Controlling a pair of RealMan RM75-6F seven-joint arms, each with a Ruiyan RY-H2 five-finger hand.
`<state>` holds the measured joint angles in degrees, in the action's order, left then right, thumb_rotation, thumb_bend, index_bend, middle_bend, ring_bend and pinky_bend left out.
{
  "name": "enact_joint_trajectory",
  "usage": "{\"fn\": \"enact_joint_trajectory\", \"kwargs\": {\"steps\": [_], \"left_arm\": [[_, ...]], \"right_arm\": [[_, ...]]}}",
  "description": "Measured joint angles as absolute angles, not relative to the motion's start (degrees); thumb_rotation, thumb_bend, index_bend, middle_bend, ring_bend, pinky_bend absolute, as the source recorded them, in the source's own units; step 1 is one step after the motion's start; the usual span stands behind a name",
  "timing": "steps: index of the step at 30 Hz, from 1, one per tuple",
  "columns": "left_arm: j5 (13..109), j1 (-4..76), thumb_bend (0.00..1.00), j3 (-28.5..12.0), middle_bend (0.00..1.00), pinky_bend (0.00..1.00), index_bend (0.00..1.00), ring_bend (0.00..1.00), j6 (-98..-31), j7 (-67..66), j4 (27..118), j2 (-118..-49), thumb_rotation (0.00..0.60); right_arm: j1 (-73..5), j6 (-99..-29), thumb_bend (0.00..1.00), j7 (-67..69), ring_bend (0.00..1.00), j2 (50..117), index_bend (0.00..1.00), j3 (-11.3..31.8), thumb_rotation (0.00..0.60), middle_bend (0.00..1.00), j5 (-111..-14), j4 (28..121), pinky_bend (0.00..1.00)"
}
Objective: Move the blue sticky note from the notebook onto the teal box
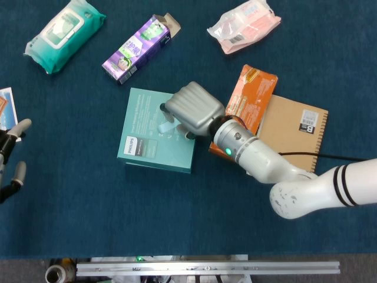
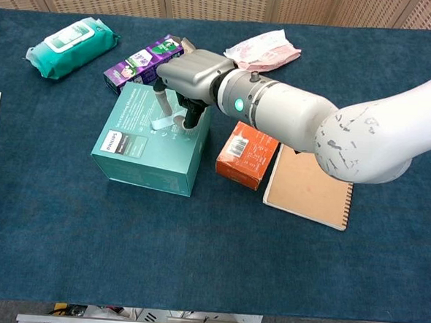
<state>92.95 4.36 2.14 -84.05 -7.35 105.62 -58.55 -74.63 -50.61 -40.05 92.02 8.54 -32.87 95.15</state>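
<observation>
The teal box point(image 1: 147, 138) point(image 2: 139, 149) lies left of the table's middle. A pale blue sticky note point(image 1: 166, 125) point(image 2: 162, 122) sits near the middle of its top, one edge curled up. My right hand point(image 1: 193, 109) point(image 2: 192, 72) hovers over the box with its fingers pointing down and apart. One fingertip point(image 2: 160, 101) is just above the note, and the thumb stands clear of it. The brown notebook point(image 1: 294, 127) point(image 2: 309, 185) lies to the right with a barcode label on its cover. At the left edge, my left hand point(image 1: 10, 159) is open and holds nothing.
An orange packet point(image 1: 252, 94) point(image 2: 247, 152) lies between the box and the notebook. A purple carton point(image 1: 138, 50) point(image 2: 137, 63), a green wipes pack point(image 1: 62, 32) point(image 2: 69, 43) and a pink pouch point(image 1: 244, 23) point(image 2: 262, 49) line the far side. A card point(image 1: 5, 109) lies at the left edge.
</observation>
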Motion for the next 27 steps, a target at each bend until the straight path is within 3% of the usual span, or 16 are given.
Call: {"fn": "enact_joint_trajectory", "kwargs": {"steps": [6,8,10,16,22,27], "left_arm": [[93.71,6.38,0.48,1.41,0.31,0.33,0.14,0.32,-82.33,-6.07,105.50,-57.80,0.600],[94.32,7.31,0.48,1.04,0.39,0.42,0.14,0.47,-81.75,-5.23,105.24,-57.70,0.600],[94.79,8.09,0.48,0.89,0.45,0.48,0.14,0.55,-80.94,-4.47,105.14,-57.56,0.600],[96.34,11.95,0.48,0.44,0.62,0.66,0.14,0.71,-76.43,-2.45,104.50,-56.89,0.600],[98.21,17.30,0.54,0.07,0.96,0.90,0.16,0.96,-70.23,0.33,104.56,-56.03,0.600],[99.53,23.10,0.67,-0.71,1.00,0.98,0.19,1.00,-64.13,2.68,104.44,-56.11,0.600]], "right_arm": [[-72.58,-54.45,0.36,-38.71,1.00,89.40,0.50,8.88,0.600,1.00,-34.96,98.12,1.00],[-71.00,-57.11,0.36,-37.75,1.00,88.45,0.50,8.93,0.600,1.00,-35.83,99.90,1.00],[-69.37,-59.79,0.36,-37.09,1.00,87.39,0.50,8.81,0.600,1.00,-36.96,101.45,1.00],[-62.87,-68.48,0.36,-35.18,1.00,81.36,0.50,7.93,0.600,0.99,-42.46,107.15,1.00],[-57.17,-72.93,0.37,-34.14,1.00,74.41,0.50,6.36,0.600,0.99,-47.89,110.76,1.00],[-53.37,-74.17,0.37,-33.91,1.00,70.11,0.50,5.21,0.600,1.00,-49.47,113.31,1.00]]}}
